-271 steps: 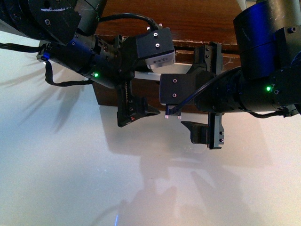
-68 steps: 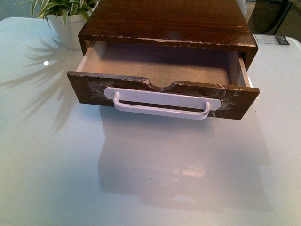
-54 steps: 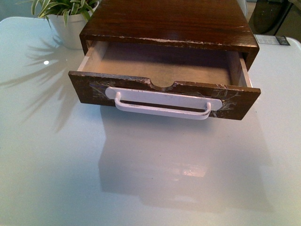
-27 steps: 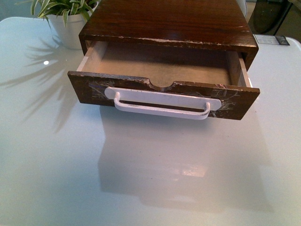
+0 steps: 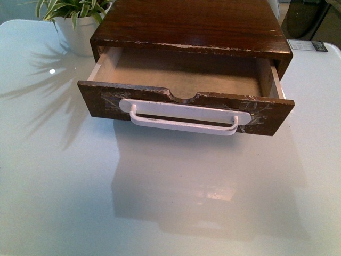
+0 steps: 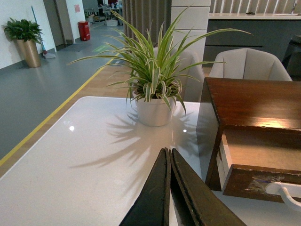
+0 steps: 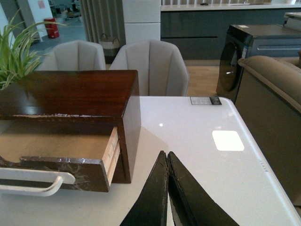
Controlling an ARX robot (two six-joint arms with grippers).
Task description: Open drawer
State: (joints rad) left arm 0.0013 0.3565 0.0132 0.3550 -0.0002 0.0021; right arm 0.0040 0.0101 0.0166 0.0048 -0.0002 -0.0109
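Observation:
The drawer (image 5: 184,109) is dark brown wood with whitish scratches, a half-round notch in its top edge and a wide white bar handle (image 5: 184,118). It stands pulled out of its wooden cabinet (image 5: 192,26), its bare inside showing. Neither arm appears in the front view. My left gripper (image 6: 169,155) is shut and holds nothing, hovering over the table to the left of the drawer (image 6: 261,176). Shut and holding nothing too, my right gripper (image 7: 166,157) hovers to the right of the drawer (image 7: 61,172), apart from it.
A spider plant in a white pot (image 5: 74,26) stands at the cabinet's back left (image 6: 153,110). The glossy white table (image 5: 170,202) stretches in front. A small label card (image 7: 205,100) lies at the back right. Chairs (image 7: 150,66) stand behind the table.
Earlier both arms filled the front view at the drawer's handle; they have since withdrawn from it. Over the last second the open drawer has barely shifted.

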